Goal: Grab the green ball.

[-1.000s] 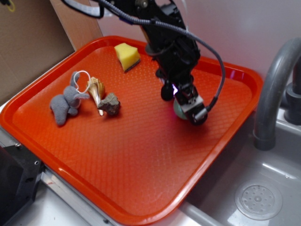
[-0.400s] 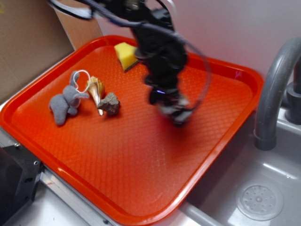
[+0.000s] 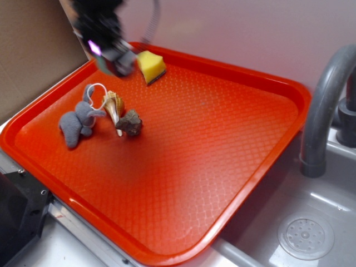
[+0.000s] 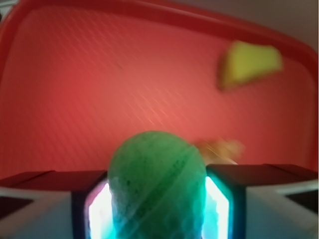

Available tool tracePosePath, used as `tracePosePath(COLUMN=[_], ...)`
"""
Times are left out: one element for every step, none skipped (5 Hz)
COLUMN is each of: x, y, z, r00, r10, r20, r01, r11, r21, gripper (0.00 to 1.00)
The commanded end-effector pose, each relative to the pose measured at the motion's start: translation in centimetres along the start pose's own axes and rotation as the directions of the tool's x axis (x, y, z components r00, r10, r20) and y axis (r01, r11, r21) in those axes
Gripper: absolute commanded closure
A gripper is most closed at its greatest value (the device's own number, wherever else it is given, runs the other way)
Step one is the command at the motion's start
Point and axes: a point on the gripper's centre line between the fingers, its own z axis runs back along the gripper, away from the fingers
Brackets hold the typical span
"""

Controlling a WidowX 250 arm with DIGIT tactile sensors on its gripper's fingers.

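Note:
The green ball (image 4: 157, 184) fills the bottom middle of the wrist view, pressed between both lit fingers (image 4: 227, 199), so my gripper (image 4: 157, 209) is shut on it and holds it above the orange tray (image 4: 99, 89). From the exterior camera the gripper (image 3: 114, 60) is a blurred dark shape at the tray's back left corner, raised, just left of the yellow sponge wedge (image 3: 150, 65). A greenish smear at its tip (image 3: 105, 65) is all that shows of the ball there.
On the orange tray (image 3: 222, 144) lie a grey plush elephant (image 3: 78, 122), a cone shell (image 3: 114, 105) and a small rock (image 3: 130, 123) at the left. A cardboard wall (image 3: 33, 50) stands behind left. A grey faucet (image 3: 322, 105) and sink (image 3: 306, 233) are at the right.
The gripper has lifted off the tray's right middle with the ball and swung fast to the back left corner. The spot where the ball lay is bare.

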Motion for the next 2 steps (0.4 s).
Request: tracePosePath(x=[-4.5, -4.2], y=[3.5, 2.7], z=[7.2, 5.7], r00=[0.978, 0.973], r10=[0.199, 0.218], r20=[0.068, 0.071], r01=[-0.177, -0.202], r11=[0.955, 0.961], r21=[-0.238, -0.189], gripper=[1.0, 1.0])
